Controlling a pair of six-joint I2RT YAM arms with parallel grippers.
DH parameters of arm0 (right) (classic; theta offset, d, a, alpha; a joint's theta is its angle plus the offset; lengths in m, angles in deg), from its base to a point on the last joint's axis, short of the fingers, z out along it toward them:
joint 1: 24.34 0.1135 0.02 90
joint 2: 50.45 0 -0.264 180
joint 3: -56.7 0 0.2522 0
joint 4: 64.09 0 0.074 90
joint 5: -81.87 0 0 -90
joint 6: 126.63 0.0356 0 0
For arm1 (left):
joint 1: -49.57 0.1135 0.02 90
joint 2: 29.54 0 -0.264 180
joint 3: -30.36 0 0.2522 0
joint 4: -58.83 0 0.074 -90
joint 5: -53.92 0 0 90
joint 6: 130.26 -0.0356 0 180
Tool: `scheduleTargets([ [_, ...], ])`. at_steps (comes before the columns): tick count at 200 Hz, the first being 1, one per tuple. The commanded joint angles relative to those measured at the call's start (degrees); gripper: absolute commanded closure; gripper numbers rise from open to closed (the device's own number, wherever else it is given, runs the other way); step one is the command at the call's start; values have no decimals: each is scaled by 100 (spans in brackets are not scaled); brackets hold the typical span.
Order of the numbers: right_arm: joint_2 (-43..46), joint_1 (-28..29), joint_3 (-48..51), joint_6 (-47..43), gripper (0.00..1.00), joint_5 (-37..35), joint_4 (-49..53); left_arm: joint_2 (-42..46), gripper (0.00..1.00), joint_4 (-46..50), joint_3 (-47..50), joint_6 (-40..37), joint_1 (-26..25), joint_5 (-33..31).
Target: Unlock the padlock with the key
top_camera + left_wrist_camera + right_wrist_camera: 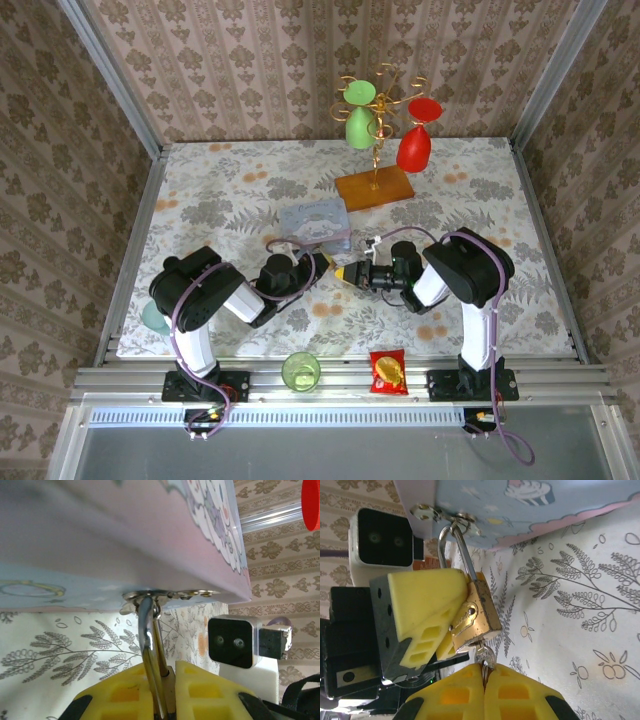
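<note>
Locate small brass-coloured metal padlock (479, 611) hanging from the metal hasp (461, 517) on the pale blue rectangular tin (530, 505), just beside the tin's edge. Note left end effector (167, 685) clamped on the padlock body, presumably to brace it against twisting. Note right end effector (484, 682) pinched narrow on small silver key (484, 656), apparently seated in the keyway at the end away from the tin. Expect turning next.

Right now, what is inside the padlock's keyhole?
A key: its silver head sticks out of the padlock, pinched by the right claw. Its blade is hidden inside the brass body, so how deep it sits cannot be seen.
</note>
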State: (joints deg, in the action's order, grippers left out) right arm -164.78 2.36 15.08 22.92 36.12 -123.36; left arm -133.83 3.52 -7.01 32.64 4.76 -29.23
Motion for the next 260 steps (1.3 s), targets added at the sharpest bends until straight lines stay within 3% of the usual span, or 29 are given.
scheduleTargets([
  [1, 208, -25, -193, -170, 100, 18, -218, 149, 100, -422, -173, 91, -168, 592],
  [63, 335, -52, -146, -106, 100, -611, -123, 85, 100, -195, -222, -28, -329, 544],
  [124, 421, 395, 264, -92, 100, -1718, -164, 121, 100, 701, -432, -514, -433, 361],
  [204, 736, 363, -272, 358, 100, -1313, -195, -236, 100, 291, -425, -316, -721, 115],
  [244, 806, 453, 102, 235, 100, -1526, -44, -178, 88, 504, -350, -483, -658, -69],
  [260, 685, 460, 241, 209, 100, -1570, -28, -207, 87, 403, -337, -530, -567, -4],
])
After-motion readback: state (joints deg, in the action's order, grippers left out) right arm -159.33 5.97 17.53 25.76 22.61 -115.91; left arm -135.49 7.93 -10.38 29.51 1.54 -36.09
